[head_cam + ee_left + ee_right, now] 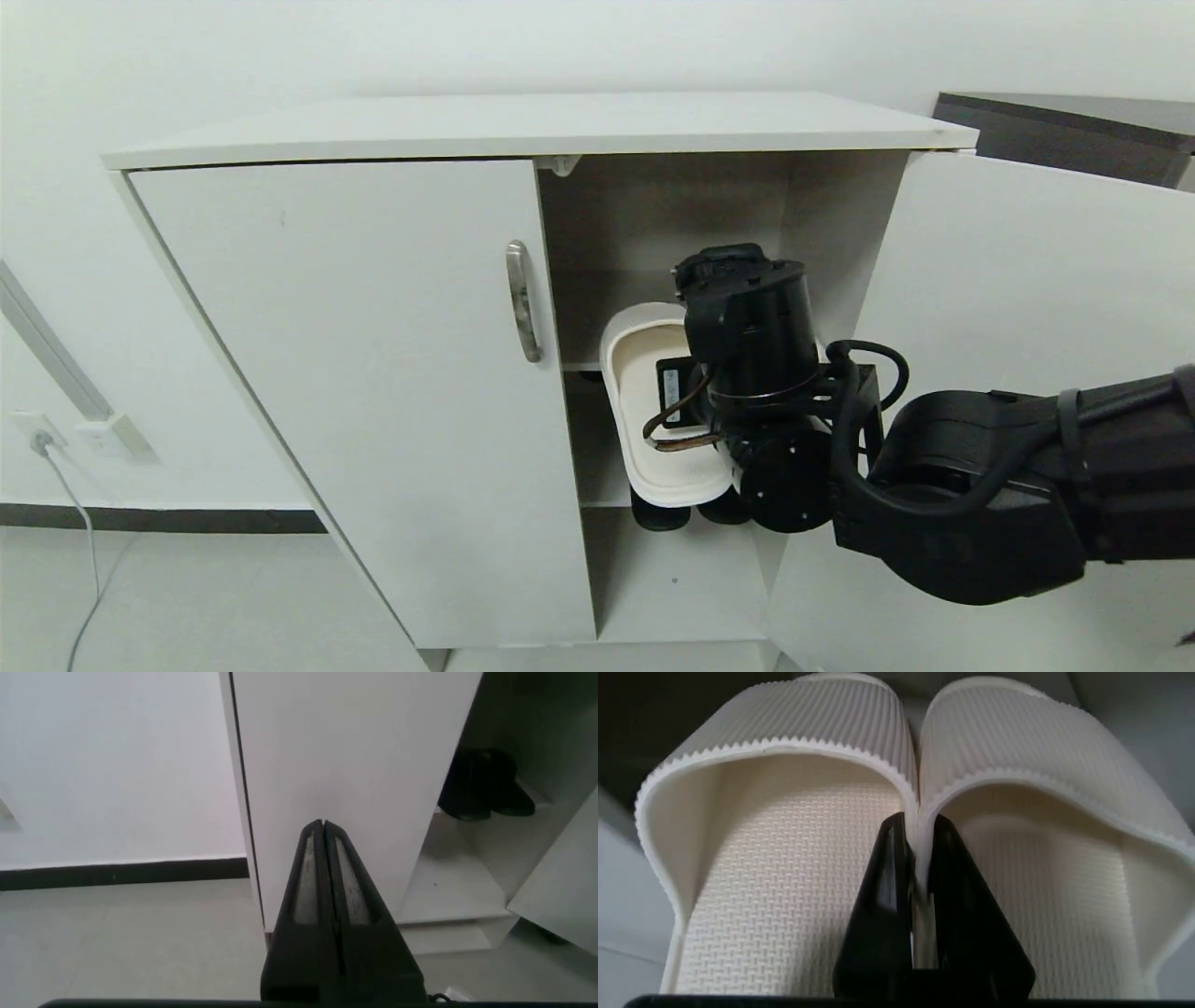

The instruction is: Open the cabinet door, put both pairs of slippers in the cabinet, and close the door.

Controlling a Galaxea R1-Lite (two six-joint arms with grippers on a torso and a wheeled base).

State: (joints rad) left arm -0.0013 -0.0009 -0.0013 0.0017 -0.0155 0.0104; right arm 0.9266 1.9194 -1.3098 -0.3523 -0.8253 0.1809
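Head view: white cabinet (523,126) against a white wall, left door (373,392) shut, metal handle (523,301) upright near that door's inner edge, right door (1027,373) swung wide open. Right arm (980,485) stretched into the open right half. White slippers (635,411) at the arm's tip, steeply tilted with toe end up, crossing the front edge of the upper shelf (579,366); whether resting on any shelf, impossible to tell. Black slippers (659,515) just below the white pair, on the lower shelf, ends poking over its front edge. Wall socket (37,434) with a grey cable low on the wall, well off the cabinet's left side.

Left wrist view: left gripper (322,831) with fingers pressed flat together, nothing between them, hanging above the grey floor (121,943) before the closed left door (346,747). Black slippers (481,784) side by side on a shelf in the open compartment beyond the door's edge, bottom compartment beneath them.

Right wrist view: right gripper (920,831) clamped tight on the white slippers (775,849), pinching the two touching inner edges of the ribbed uppers together, one slipper to each side of the fingers, textured insoles facing the camera.
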